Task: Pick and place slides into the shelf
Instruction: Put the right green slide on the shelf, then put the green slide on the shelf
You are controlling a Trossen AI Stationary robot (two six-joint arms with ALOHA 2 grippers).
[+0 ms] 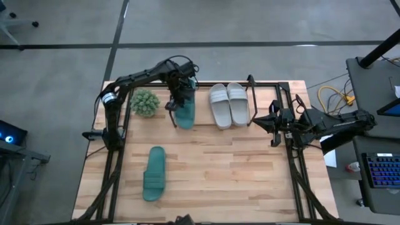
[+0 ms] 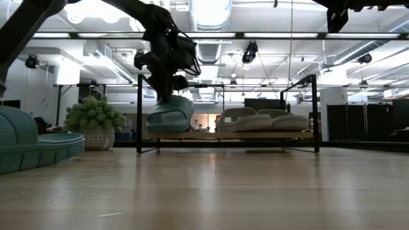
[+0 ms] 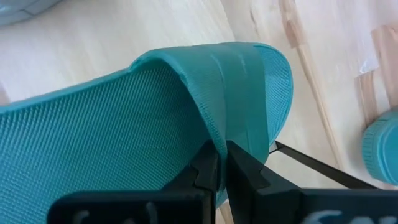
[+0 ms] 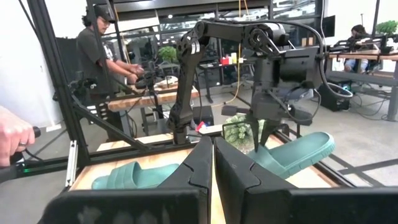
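Left gripper (image 1: 179, 102) clamped on teal slide's strap (image 3: 230, 93), lowering it toward shelf (image 1: 253, 84) | grey pair (image 1: 228, 104) already racked | second teal slide (image 1: 154, 174) waits on table | right gripper (image 1: 270, 123) closed, parked beside shelf

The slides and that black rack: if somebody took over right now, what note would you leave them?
Left claw: shut on a teal slide, holding it by the strap, tilted, at the left end of the rack.
Right claw: shut, empty, waiting at the table's right edge beside the rack.
Done: both white slides sit side by side in the rack.
Left: set the held teal slide down in the rack next to the white pair, then fetch the other teal slide, lying on the table in front to the left.
The plant stands left of the rack.
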